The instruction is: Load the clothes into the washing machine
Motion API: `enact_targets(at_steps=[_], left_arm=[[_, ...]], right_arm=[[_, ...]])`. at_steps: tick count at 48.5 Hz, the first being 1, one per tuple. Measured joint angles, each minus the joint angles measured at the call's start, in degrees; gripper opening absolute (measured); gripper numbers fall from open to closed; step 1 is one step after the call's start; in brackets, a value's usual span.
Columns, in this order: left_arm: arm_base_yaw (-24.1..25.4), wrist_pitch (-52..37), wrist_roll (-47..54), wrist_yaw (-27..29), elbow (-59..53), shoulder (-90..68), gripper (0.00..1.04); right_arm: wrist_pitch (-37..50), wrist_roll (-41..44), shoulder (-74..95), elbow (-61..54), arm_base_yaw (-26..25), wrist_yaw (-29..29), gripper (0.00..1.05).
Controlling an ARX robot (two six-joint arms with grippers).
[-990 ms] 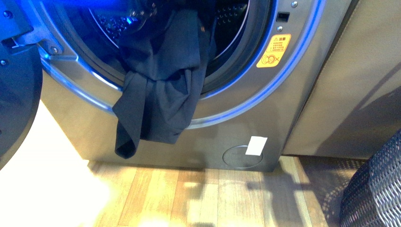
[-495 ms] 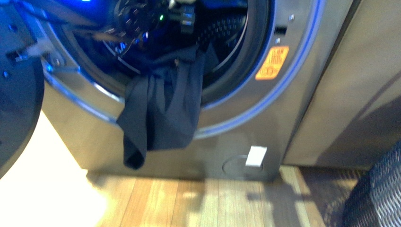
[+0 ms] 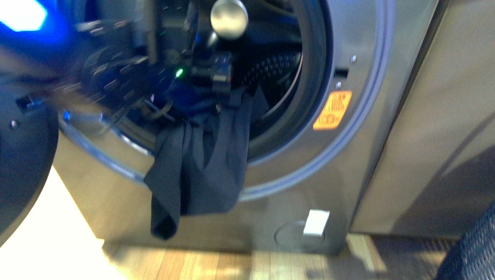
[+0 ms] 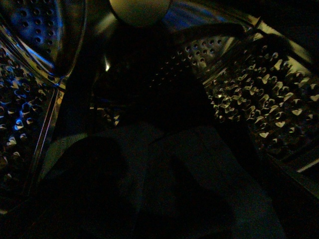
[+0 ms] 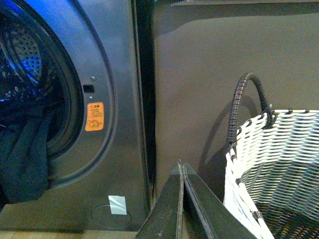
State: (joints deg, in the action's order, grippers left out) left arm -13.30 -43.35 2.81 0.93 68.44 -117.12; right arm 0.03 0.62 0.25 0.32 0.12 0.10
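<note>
The clothes point(image 3: 198, 163) hang half out of the washing machine point(image 3: 362, 146), draped over the lower lip of the porthole with a long dark fold dangling down the front panel toward the wooden floor point(image 3: 233, 265); the upper part lies inside on the perforated drum point(image 4: 249, 104). The left arm point(image 3: 134, 70), blurred, reaches into the opening just above the garment, and its gripper is hidden inside, so I cannot tell how its jaws stand. The open door point(image 3: 23, 163) stands at the far left. An orange warning sticker point(image 3: 333, 109) sits right of the opening, a white label point(image 3: 316, 222) low on the front panel. The right gripper point(image 5: 182, 199) is closed with nothing between its fingers, held apart from the machine, near the taupe cabinet point(image 5: 209, 74) and just beside a white woven basket point(image 5: 279, 164) with a dark handle.
</note>
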Motion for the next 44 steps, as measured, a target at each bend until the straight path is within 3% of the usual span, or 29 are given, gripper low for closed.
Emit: enact_targets(at_steps=[18,39,41,44], left_arm=[[-2.21,0.26,1.22,-7.28,-20.28,23.43,0.98],[-0.33,13.00,1.36,-10.64,-25.29,51.06,0.98],[-0.83,14.95,1.01,-7.63,-25.35,52.92,0.96],[-1.55,22.58,-0.52,3.76,-26.14,57.44,0.85]], right_arm=[[0.00,0.00,0.00,0.00,0.00,0.00,0.02],[0.00,0.00,0.00,0.00,0.00,0.00,0.02],[0.00,0.00,0.00,0.00,0.00,0.00,0.02],[0.00,0.00,0.00,0.00,0.00,0.00,0.02]])
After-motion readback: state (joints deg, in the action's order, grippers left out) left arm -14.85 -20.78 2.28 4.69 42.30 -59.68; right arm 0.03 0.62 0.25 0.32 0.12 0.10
